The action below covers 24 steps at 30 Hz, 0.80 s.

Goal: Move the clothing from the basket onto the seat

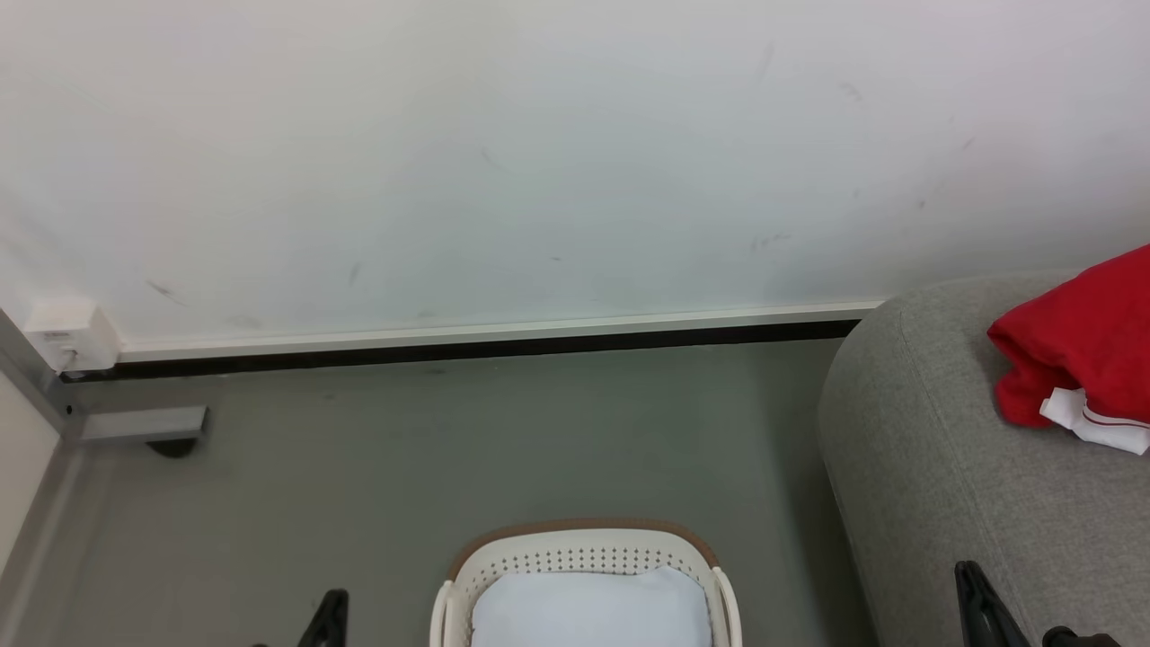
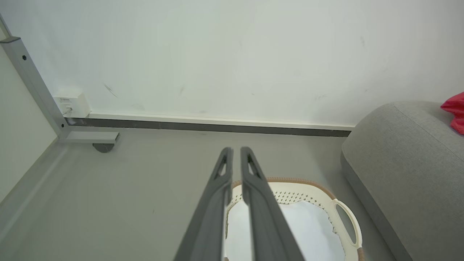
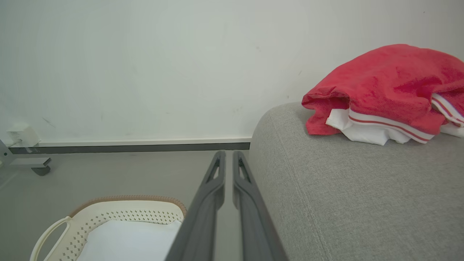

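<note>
The clothing (image 1: 1078, 350), a bright red bundle with white striped trim, lies on the grey seat (image 1: 925, 449) at the right. The right wrist view shows the clothing (image 3: 384, 87) heaped near the seat's (image 3: 344, 210) rounded end. The cream basket (image 1: 584, 532) stands on the floor at bottom centre and holds a pale flat sheet (image 1: 593, 611). My left gripper (image 2: 236, 150) hovers over the basket's (image 2: 348, 217) left side, fingers nearly together with nothing between them. My right gripper (image 3: 229, 154) hangs between basket (image 3: 127, 200) and seat, its fingers likewise drawn together on nothing.
A white wall with a dark baseboard (image 1: 467, 346) runs across the back. At the left stand a metal frame foot with a caster (image 1: 148, 424) and a small white box (image 1: 72, 332). Grey floor (image 1: 494, 440) lies between wall and basket.
</note>
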Tool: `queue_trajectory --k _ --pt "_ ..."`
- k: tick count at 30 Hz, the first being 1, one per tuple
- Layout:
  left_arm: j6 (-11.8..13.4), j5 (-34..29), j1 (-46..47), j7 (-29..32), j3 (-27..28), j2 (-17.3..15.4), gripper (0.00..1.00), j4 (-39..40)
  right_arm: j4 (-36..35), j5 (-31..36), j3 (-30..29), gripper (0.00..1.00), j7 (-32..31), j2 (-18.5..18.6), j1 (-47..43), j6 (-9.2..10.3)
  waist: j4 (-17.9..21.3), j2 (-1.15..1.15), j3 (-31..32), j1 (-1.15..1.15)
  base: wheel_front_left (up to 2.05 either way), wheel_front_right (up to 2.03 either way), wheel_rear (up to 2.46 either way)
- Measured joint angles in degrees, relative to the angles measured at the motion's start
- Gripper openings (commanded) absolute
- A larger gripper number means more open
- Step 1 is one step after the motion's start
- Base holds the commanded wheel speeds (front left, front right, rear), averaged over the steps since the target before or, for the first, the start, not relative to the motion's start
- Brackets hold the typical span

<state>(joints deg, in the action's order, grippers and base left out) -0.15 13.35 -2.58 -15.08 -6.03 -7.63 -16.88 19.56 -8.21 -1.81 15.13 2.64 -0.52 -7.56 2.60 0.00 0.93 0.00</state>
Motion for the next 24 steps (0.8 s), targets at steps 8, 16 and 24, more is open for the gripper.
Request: queue_trajectory --k 8,16,24 --pt "-0.59 6.78 -0.03 2.47 1.18 0.75 0.0 -0.87 0.71 -7.43 -0.56 0.0 -2.52 -0.36 -0.04 0.0 -0.15 0.0 -0.06 0.0 0.0 0.0 0.0" --pt "-1.44 16.89 0.91 4.78 2.49 1.27 0.0 -0.29 -0.31 -17.91 -0.85 0.0 -4.87 -0.35 0.35 0.0 -0.36 0.0 -0.15 0.0 0.0 0.0 0.0" --pt "-2.12 24.01 1.59 6.73 3.69 1.62 0.0 0.23 -0.98 -25.46 -1.31 0.0 -6.75 -0.35 0.65 0.0 -0.52 0.0 -0.22 0.0 0.0 0.0 0.0"
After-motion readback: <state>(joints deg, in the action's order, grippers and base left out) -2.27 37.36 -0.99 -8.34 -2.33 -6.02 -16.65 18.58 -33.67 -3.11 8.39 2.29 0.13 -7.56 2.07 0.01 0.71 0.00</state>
